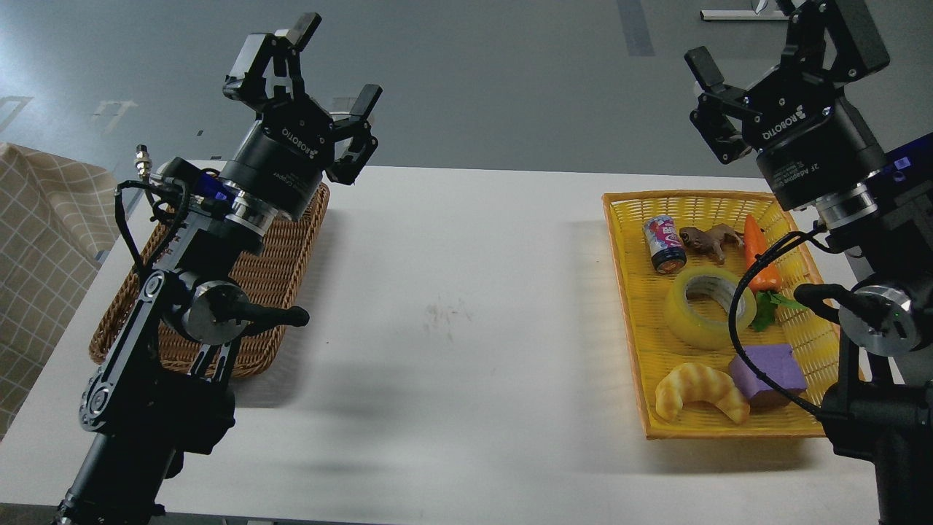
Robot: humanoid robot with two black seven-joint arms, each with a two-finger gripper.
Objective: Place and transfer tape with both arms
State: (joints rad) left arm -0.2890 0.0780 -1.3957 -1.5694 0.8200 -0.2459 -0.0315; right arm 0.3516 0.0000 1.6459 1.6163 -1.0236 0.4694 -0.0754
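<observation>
White tabletop (452,306) fills most of my view, with grey floor beyond its far edge at the top of the frame. From what I see, the task has hardly begun: nothing is picked up, nothing handed over, so the grasp, the exchange between arms and the final placing all appear to be left.

Nearest to me, at lower right, the yellow basket (627,306) holds a croissant (700,391) and a purple block (769,372) at its near end. Just behind them, in the middle of the basket, lies the tape (708,306), flat with its core opening facing up. A black cable from my right arm crosses in front of its right side. Nothing grips it. Farther back in the same basket sit a carrot (759,251), a small can (664,244) and a brown toy animal (711,239).

At left of the frame, the brown wicker basket (262,292) lies largely behind my left arm; I judge it the likely destination, though I cannot see all of its inside.

Farthest up, both tools hang in the air above the table's far edge. My left gripper (339,69), upper left, stands with fingers spread wide and holds nothing. My right gripper (773,44), upper right, is likewise spread wide and empty, well above the tape and touching nothing.
</observation>
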